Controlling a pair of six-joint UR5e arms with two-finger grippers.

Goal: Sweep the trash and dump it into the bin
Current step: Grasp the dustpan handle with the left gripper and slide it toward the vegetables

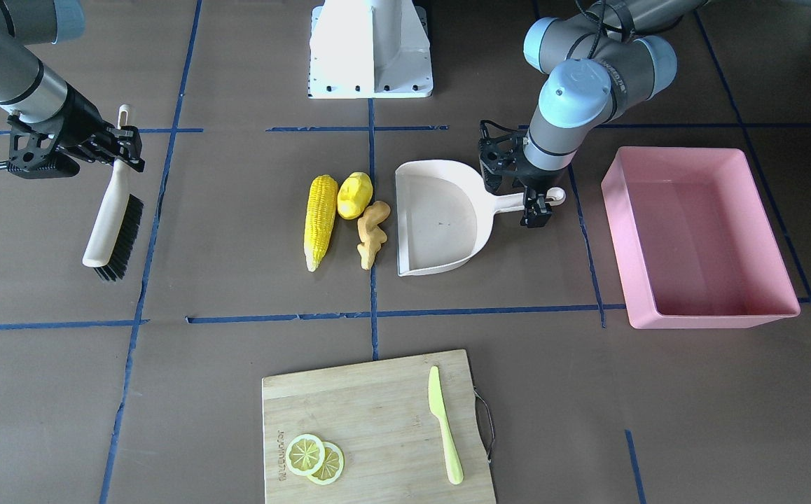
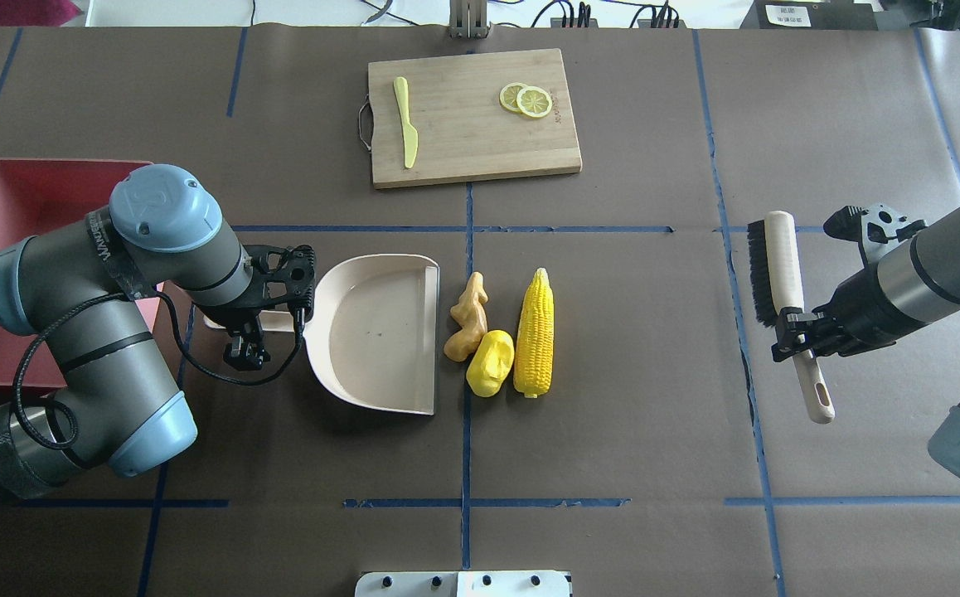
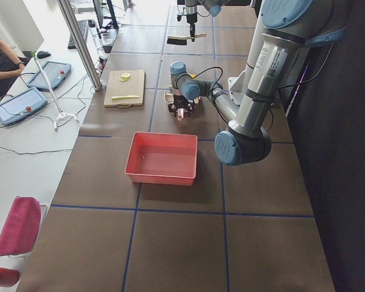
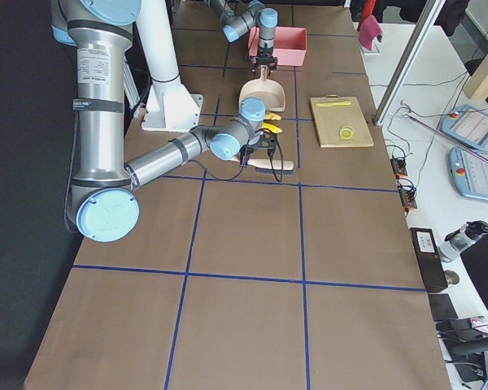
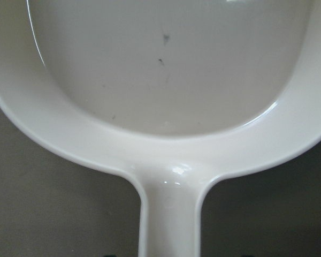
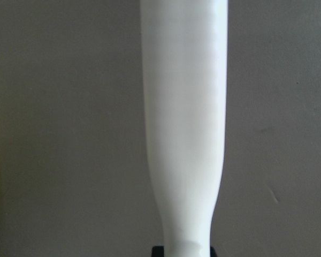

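Observation:
The trash lies in a tight group mid-table: a yellow corn cob (image 1: 321, 220), a yellow potato-like lump (image 1: 354, 194) and a tan ginger root (image 1: 372, 234). Just beside the ginger a cream dustpan (image 1: 440, 217) lies flat, its open mouth toward the trash. My left gripper (image 1: 537, 210) is still open over the dustpan's handle (image 5: 168, 225). The pink bin (image 1: 710, 318) stands empty beyond that gripper, away from the trash. On the trash's other side, well apart from it, my right gripper (image 1: 122, 143) is shut on the handle (image 6: 184, 107) of a cream brush (image 1: 115, 224) with black bristles.
A wooden cutting board (image 1: 377, 392) sits at the table's operator side, carrying a pale green knife (image 1: 444, 427) and two lemon slices (image 1: 314, 458). The white robot base (image 1: 370, 49) stands behind the trash. A person sits at a side desk (image 3: 0, 58).

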